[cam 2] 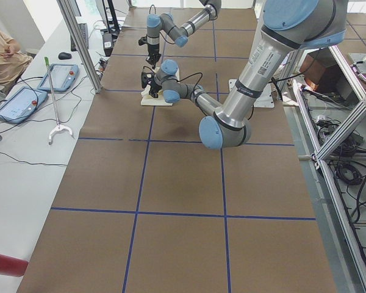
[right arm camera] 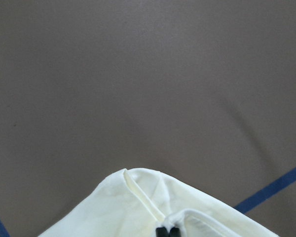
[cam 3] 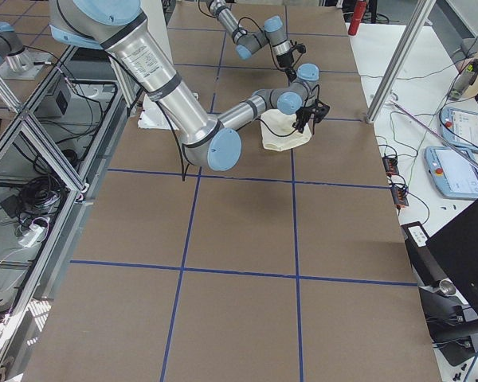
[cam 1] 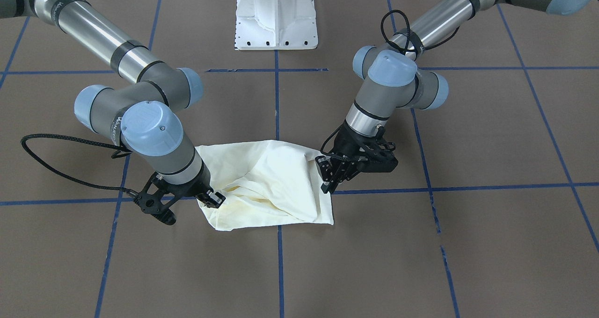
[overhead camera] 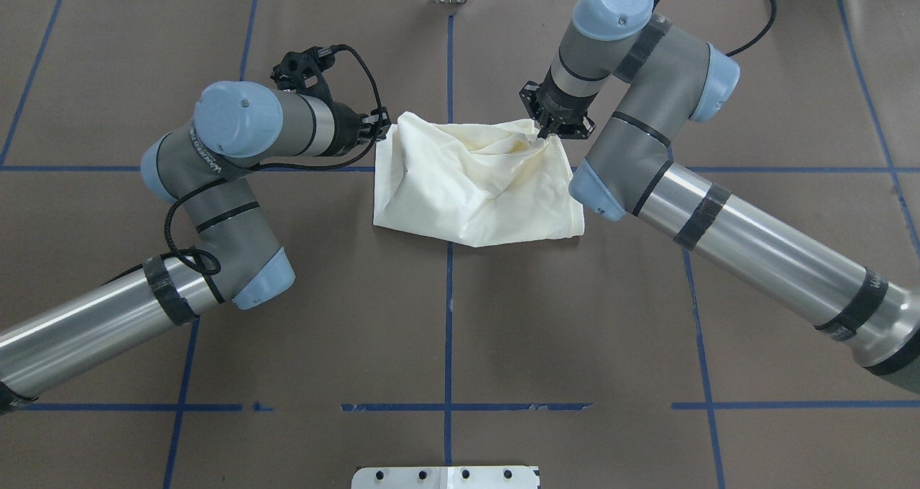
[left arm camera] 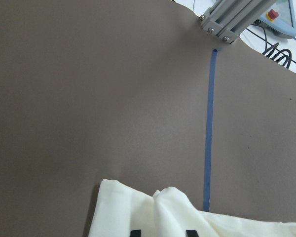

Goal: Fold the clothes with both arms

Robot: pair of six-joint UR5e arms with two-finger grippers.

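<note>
The T-shirt [overhead camera: 467, 194] lies bunched at the middle of the surface [overhead camera: 445, 316]. Its long axis runs side to side between the arms, and both grippers sit at its far edge, away from the robot base. The right gripper [overhead camera: 544, 135] is pressed together on a raised fold near the far right corner. The left gripper [overhead camera: 381, 126] stands spread over the far left corner, with fabric lying unclamped between its fingers [left arm camera: 134, 232]. We judge it must close before that edge can be drawn.

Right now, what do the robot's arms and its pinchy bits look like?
The left arm and the right arm look the same. Each has shiny silver tubes, dark grey joint pieces, round light-blue caps and black bands. Small white lettering runs along the grey parts. A black braided cable loops beside each arm. The jaws at the tips are black.
</note>
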